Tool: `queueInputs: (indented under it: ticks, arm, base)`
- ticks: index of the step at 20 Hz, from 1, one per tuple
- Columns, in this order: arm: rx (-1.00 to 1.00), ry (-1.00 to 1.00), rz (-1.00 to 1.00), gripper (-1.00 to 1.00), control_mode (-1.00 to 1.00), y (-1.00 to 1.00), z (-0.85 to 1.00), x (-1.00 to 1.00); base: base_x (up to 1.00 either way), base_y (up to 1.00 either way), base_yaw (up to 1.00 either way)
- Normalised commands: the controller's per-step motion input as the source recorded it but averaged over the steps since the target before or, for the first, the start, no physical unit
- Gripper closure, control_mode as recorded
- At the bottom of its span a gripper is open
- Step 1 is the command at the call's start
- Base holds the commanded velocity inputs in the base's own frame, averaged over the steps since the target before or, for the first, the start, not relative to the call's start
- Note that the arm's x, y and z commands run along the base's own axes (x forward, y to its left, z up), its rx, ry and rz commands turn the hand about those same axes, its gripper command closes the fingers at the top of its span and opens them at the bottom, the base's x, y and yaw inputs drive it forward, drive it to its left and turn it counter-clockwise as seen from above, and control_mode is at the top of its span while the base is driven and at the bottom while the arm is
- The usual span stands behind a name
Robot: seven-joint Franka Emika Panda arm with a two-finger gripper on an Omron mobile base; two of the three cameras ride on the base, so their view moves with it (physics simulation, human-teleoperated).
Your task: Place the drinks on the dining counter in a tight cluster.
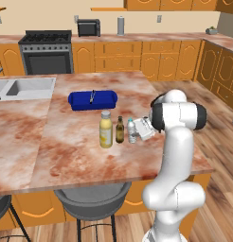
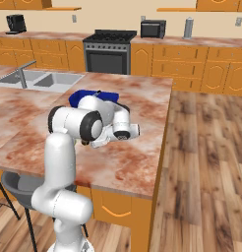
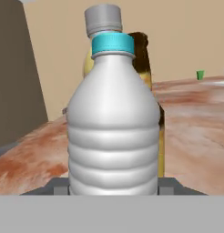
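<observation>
Clamping the small water bottle [image 3: 113, 132] at its ribbed lower body, the tool [image 1: 143, 128] apparently grips something light and slippery, upright on the table [image 1: 76, 142] just right of the brown bottle [image 1: 120, 130] and yellow bottle [image 1: 106, 129].

Brown bottle [image 3: 143, 59] mostly behind water bottle [image 3: 114, 127]

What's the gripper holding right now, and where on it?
The gripper is shut on the water bottle, around its lower body, standing upright on the dining counter.
</observation>
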Motion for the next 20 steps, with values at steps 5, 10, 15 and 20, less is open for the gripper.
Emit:
queueInputs:
  ticks: [5, 10, 15, 20]
  arm:
    - [0.17, 0.0, -0.07, 1.0, -1.0, -0.09, -0.15, 0.33]
    - [0.03, 0.0, 0.0, 1.0, -1.0, 0.0, -0.29, 0.13]
    - [0.0, 0.0, 0.0, 1.0, -1.0, 0.0, -0.22, 0.02]
    - [0.0, 0.0, 0.0, 1.0, -1.0, 0.0, -0.15, 0.0]
  base:
    - [0.0, 0.0, 0.0]
    - [0.0, 0.0, 0.0]
    - [0.0, 0.0, 0.0]
    - [0.0, 0.0, 0.0]
